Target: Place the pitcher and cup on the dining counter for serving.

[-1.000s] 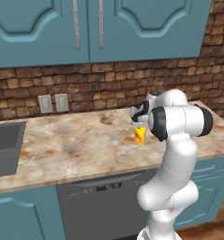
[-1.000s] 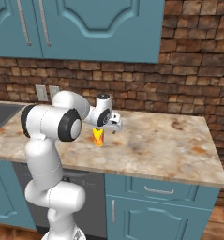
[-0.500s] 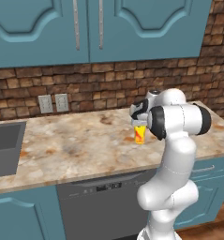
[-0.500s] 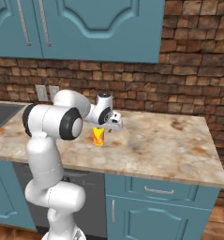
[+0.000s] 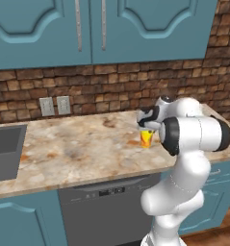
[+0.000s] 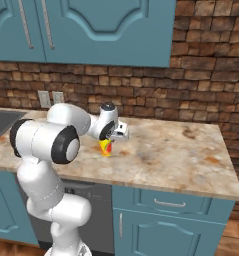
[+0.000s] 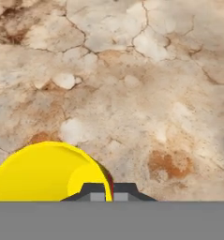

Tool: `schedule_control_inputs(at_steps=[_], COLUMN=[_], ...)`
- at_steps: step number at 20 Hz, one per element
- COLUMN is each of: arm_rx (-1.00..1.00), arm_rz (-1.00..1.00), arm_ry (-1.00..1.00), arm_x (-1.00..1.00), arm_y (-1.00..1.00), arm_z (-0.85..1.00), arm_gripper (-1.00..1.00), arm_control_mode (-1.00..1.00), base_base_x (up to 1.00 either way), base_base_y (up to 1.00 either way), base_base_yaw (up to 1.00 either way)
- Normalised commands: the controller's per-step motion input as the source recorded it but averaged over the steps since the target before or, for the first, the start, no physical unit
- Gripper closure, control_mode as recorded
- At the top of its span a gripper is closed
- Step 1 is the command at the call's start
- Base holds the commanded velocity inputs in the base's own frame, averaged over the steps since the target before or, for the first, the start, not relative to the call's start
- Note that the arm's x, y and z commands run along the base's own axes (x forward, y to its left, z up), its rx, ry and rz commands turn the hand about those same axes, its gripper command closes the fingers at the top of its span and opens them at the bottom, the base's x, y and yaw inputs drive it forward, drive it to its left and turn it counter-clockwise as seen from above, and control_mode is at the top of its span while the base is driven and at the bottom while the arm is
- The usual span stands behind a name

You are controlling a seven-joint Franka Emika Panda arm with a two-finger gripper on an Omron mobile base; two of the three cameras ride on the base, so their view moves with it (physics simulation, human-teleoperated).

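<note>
A: Our pincer (image 7: 108,187) is closed on the rim of the cup (image 7: 48,171), which stands on the bench (image 5: 73,149).
B: We risk slippage: the rim-only pinch may tip the cup.

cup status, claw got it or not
Claw shut on the rim of the cup. Cup upright on the marbled counter, not lifted. Nothing beside it in the way.
</note>
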Motion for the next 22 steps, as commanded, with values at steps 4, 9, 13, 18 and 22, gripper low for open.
schedule_control_inputs(at_steps=[4,9,13,18,22], arm_rx=[0.00,0.00,0.00,-0.03,-0.12], arm_rz=[0.05,0.14,0.22,0.21,0.06], arm_ry=[-0.22,-0.20,-0.04,0.04,0.08], arm_x=[-0.73,-0.77,-0.86,-0.67,-0.21], arm_y=[0.00,0.00,0.16,0.22,0.23], arm_z=[0.76,0.99,0.91,0.77,0.71], arm_gripper=[1.00,1.00,1.00,1.00,1.00], arm_control_mode=[-1.00,-1.00,-1.00,-1.00,-1.00], base_base_x=[0.00,0.00,0.00,0.00,0.00], base_base_y=[0.00,0.00,0.00,0.00,0.00], base_base_yaw=[0.00,0.00,0.00,0.00,0.00])
